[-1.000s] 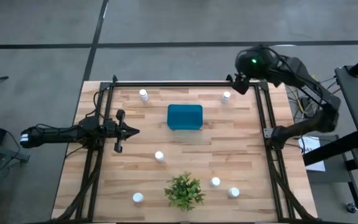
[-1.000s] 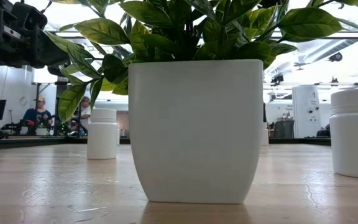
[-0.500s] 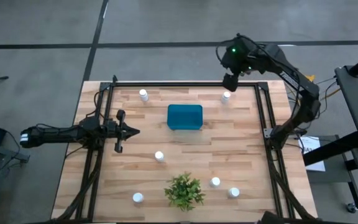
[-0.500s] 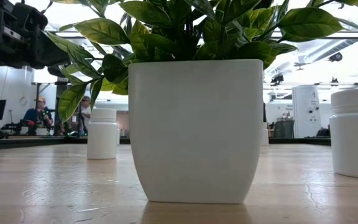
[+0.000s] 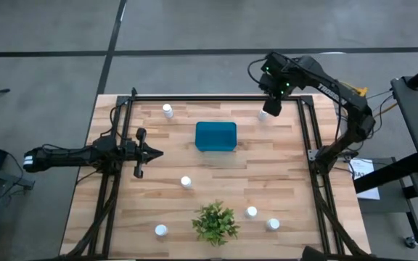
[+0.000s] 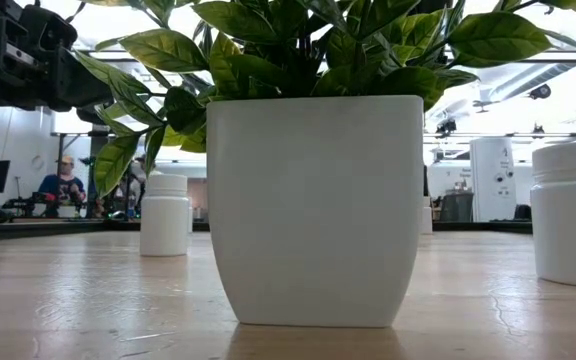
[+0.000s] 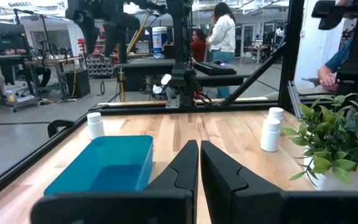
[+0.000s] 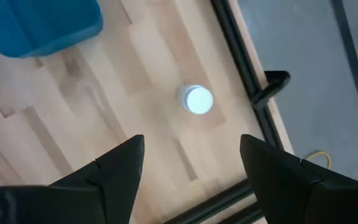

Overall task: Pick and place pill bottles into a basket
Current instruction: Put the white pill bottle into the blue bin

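Several white pill bottles stand upright on the wooden table; one is at the far left [image 5: 167,111], one at mid table [image 5: 186,182], and others are near the front [image 5: 251,212]. The teal basket [image 5: 215,136] sits on its base at the far middle. My right gripper [image 8: 191,158] hangs open above the far-right bottle [image 8: 196,99], pointing steeply down, with a finger on either side and clear of the bottle. My left gripper [image 7: 199,163] is shut and level at the table's left [image 5: 153,152], holding nothing.
A green plant in a white pot [image 5: 215,222] stands near the front edge and fills the low view [image 6: 313,210]. A black frame rail [image 8: 241,68] runs close beside the far-right bottle. People stand in the room beyond the table [image 7: 222,31].
My right gripper has come almost straight down toward the far-right bottle. It has tipped from slanting to pointing steeply down. The bottles and the basket have stayed where they were.
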